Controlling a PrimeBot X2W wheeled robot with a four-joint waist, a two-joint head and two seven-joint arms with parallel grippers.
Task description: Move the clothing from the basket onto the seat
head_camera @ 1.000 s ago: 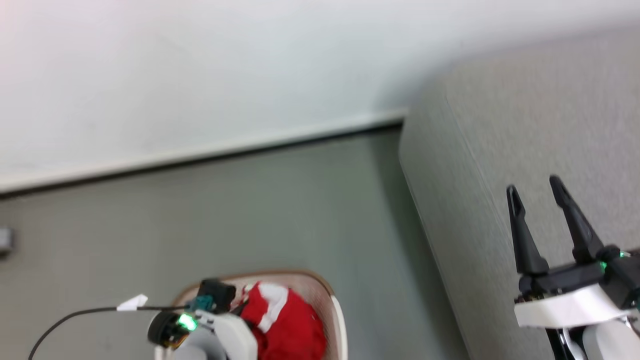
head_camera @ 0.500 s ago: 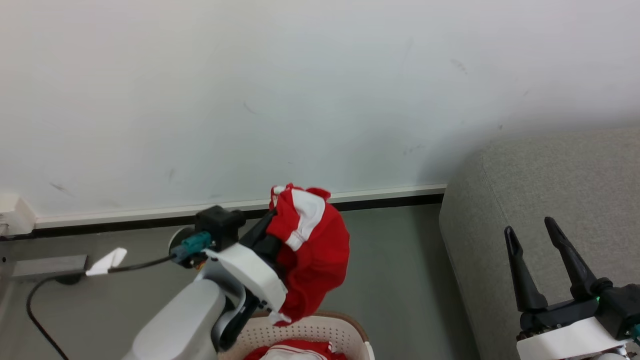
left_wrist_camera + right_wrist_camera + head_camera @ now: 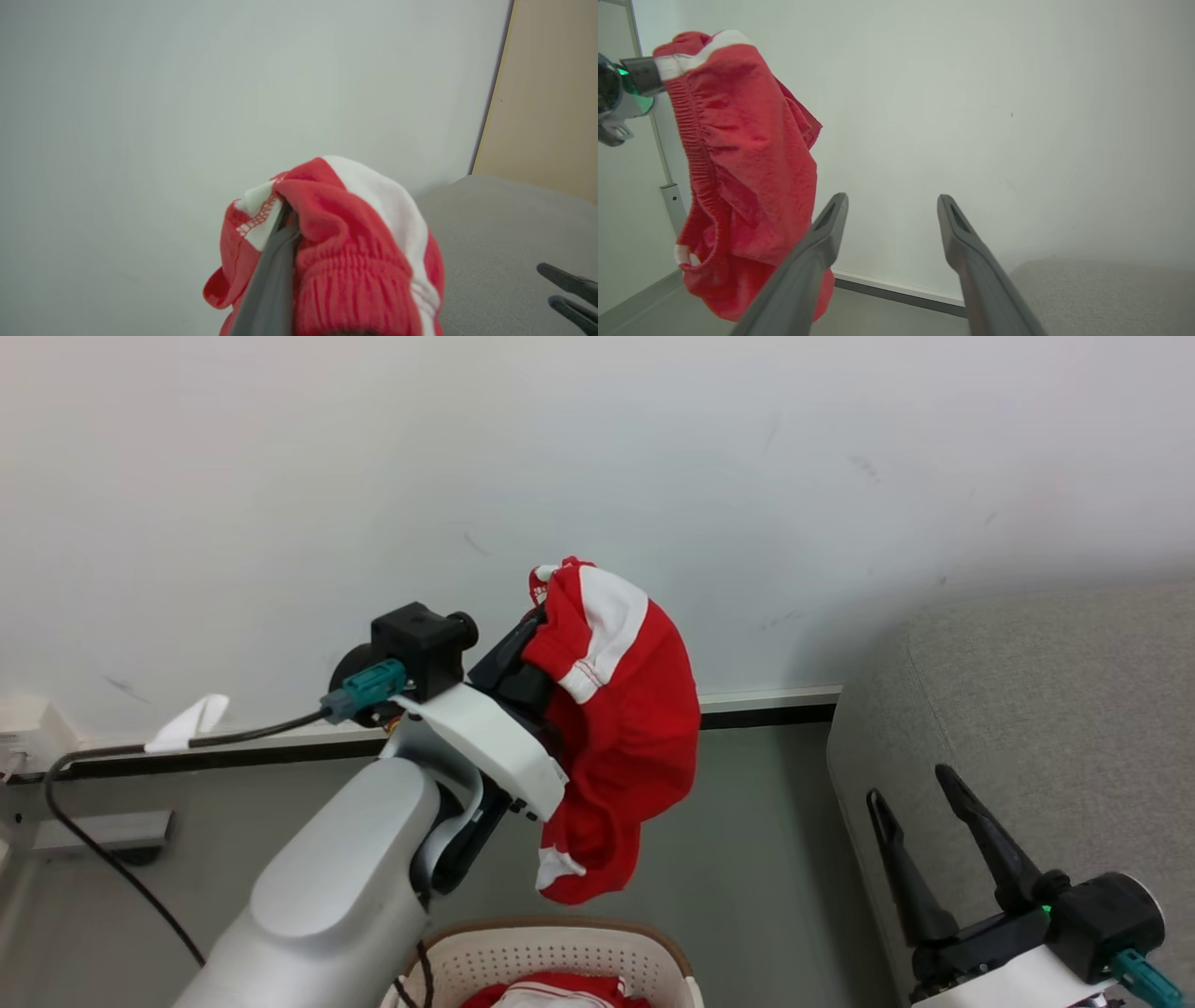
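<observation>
We grasp a red garment [image 3: 635,709] in the left gripper [image 3: 525,646], above the basket [image 3: 560,947] at 6 o'clock. Right gripper [image 3: 907,786], at 4 o'clock by the seat [image 3: 1027,691], is released.

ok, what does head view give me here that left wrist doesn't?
Head, not left wrist: the basket below with more red clothing inside, the grey floor, the left arm and its cable.
Left wrist, not head: the left gripper close up, jaws pinched on the elastic waistband, and a beige panel beyond the seat.
Both: the lifted red garment, white wall, grey seat, open right gripper.
</observation>
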